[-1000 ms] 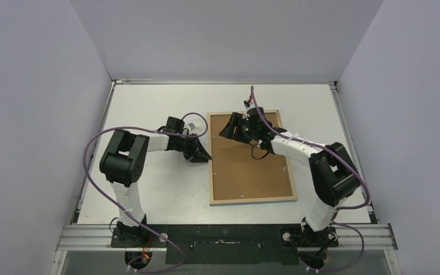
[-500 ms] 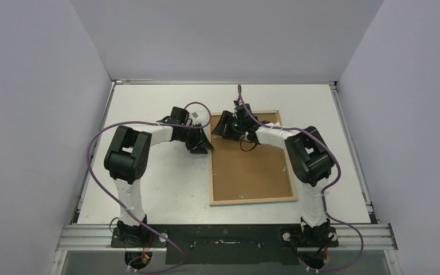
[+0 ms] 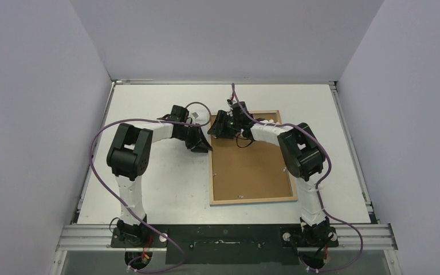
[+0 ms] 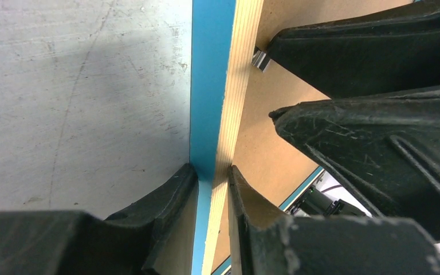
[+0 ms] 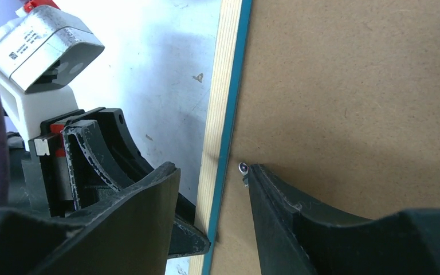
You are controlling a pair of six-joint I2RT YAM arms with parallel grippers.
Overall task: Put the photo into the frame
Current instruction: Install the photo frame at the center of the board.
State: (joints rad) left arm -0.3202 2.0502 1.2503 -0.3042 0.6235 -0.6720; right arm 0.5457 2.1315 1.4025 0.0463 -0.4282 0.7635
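**Frame**: lies flat on the counter, right of centre, long side running away from the arm bases. The light wood back faces up. A bright blue strip shows along the left rail in the wrist views.

**Board**: plain brown, sits inside the frame and fills its opening.

**Tab**: small metal piece on the board, just inside the left rail and near the far left corner.

**Left gripper**: at the frame's left rail, toward the far end. It is set narrow, with one finger against the blue side and the other against the wood side. The rail is pinched between them.

**Right gripper**: over the far left corner of the frame, just beside the left gripper. Its fingers stand partly apart and hold nothing. They straddle the left rail, one fingertip over the counter outside it and the other on the board, touching or just beside the tab.

**Arms**: both reach in from the near edge, and each trails a purple cable.
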